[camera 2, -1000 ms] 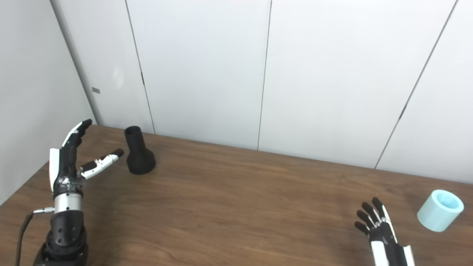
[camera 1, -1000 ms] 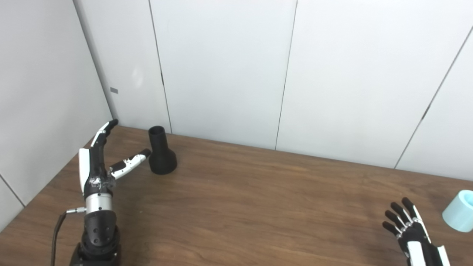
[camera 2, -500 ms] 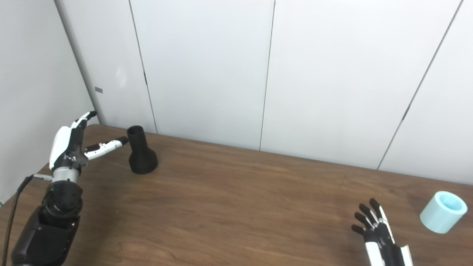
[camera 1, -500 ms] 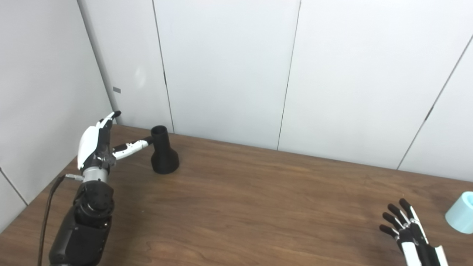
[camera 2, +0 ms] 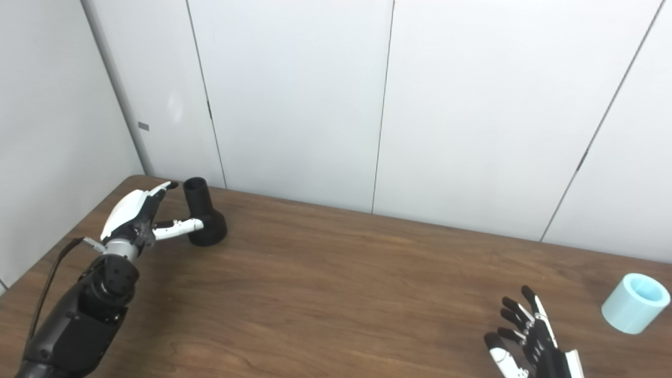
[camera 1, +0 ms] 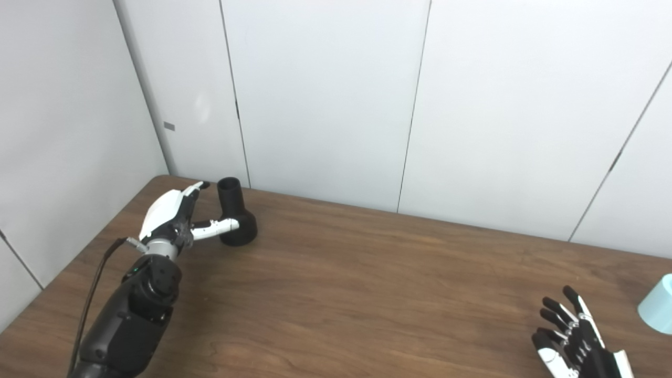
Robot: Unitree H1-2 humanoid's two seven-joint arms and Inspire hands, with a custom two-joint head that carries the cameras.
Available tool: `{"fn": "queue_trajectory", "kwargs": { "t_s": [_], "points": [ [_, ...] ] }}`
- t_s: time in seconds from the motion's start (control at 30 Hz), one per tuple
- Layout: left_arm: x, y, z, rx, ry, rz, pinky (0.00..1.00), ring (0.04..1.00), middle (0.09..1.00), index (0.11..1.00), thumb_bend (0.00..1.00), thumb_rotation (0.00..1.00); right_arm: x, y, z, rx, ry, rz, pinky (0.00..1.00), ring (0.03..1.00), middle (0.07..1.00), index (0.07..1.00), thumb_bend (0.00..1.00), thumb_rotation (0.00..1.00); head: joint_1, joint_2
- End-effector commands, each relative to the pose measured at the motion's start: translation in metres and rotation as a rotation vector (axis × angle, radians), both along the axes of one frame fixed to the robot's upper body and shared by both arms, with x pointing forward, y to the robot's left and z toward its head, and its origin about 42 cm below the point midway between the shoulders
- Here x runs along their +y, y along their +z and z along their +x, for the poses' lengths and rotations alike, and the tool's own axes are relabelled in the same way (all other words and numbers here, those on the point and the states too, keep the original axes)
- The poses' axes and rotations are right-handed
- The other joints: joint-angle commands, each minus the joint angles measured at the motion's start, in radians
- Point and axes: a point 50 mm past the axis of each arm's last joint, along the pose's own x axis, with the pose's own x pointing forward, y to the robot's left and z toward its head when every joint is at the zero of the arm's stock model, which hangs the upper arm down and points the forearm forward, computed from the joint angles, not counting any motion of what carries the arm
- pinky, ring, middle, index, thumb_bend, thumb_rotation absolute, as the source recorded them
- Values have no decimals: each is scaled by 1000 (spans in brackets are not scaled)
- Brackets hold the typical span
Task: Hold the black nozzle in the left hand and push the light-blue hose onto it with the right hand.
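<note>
I have the left robot hand point(camera 1: 176, 218) spread around the upright black flared plastic nozzle point(camera 1: 234, 215) near the wooden surface's point(camera 1: 367, 294) far-left corner, not yet gripping. The right robot hand point(camera 2: 527, 338) is spread, empty, near the light-blue cylindrical hose piece point(camera 2: 635, 303) at the right edge. Grasping and joining remain.

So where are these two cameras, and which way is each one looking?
Left eye view: on the robot's head, looking down and forward over the table toward the wall; the left hand reaches open around the black nozzle, the right hand shows bottom right, and the light-blue hose is cut by the right edge.
Right eye view: beside it, a little to the right, facing the same way; both arms show, and the hose is seen whole.
Shared: the same table, nozzle, hose and both open hands.
</note>
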Motion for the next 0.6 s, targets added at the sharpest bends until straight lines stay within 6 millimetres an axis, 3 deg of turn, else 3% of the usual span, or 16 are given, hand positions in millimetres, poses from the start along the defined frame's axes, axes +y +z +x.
{"fn": "queue_trajectory", "kwargs": {
  "t_s": [0.0,0.03,0.13,0.27,0.37,0.57],
  "points": [
    [3,31,15,-69,11,50,1000,1000,967,937,1000,602,-5,-47,-32,174,-25,17,694,816,843,939,394,515,0,1],
    [5,29,16,-60,20,61,1000,1000,969,937,1000,610,-5,-47,-32,178,-21,34,709,825,852,944,393,618,1,4],
    [10,24,20,-49,42,80,1000,1000,958,927,1000,598,-5,-46,-34,190,-24,60,738,841,856,942,394,774,5,7],
    [14,16,24,-43,50,116,1000,987,936,912,1000,618,-6,-44,-35,187,-16,69,752,847,858,946,387,898,4,9],
    [15,9,28,-44,55,70,1000,992,940,905,1000,604,-7,-44,-36,189,-14,60,766,854,861,948,396,955,1,13],
    [12,4,41,-16,43,56,1000,978,936,901,1000,598,-7,-43,-37,181,-9,59,757,844,850,940,393,954,3,18]
  ]
}}
